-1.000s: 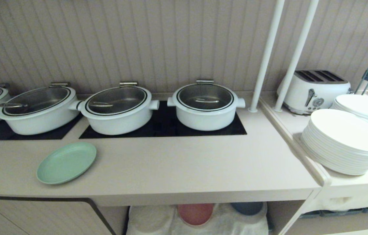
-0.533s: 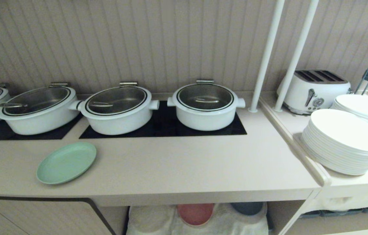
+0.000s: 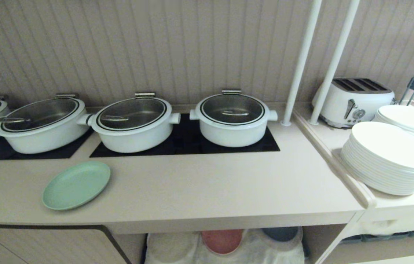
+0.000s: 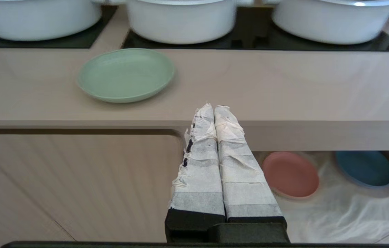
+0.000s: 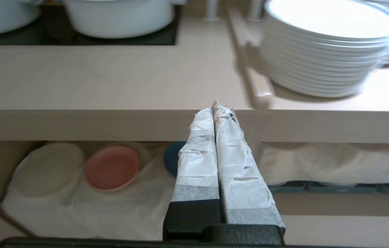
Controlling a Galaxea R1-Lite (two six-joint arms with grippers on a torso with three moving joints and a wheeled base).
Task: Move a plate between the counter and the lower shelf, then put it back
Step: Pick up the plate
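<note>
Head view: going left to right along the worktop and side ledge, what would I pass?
Mint-green plate → three fully visible white pots → two white poles → toaster → stacked white plates.

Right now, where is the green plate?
In the head view the green plate lies flat on the counter, toward the robot's left near the front edge, in front of the white pots.

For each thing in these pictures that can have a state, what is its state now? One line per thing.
mint-green plate: flat on the counter, untouched.
pink plate: on the cloth of the lower shelf.
blue plate: on the same cloth.
three pots: lids closed.
white plates: stacked on the side ledge.
left pincer: shut, empty, before the counter edge.
right pincer: shut, empty.
</note>
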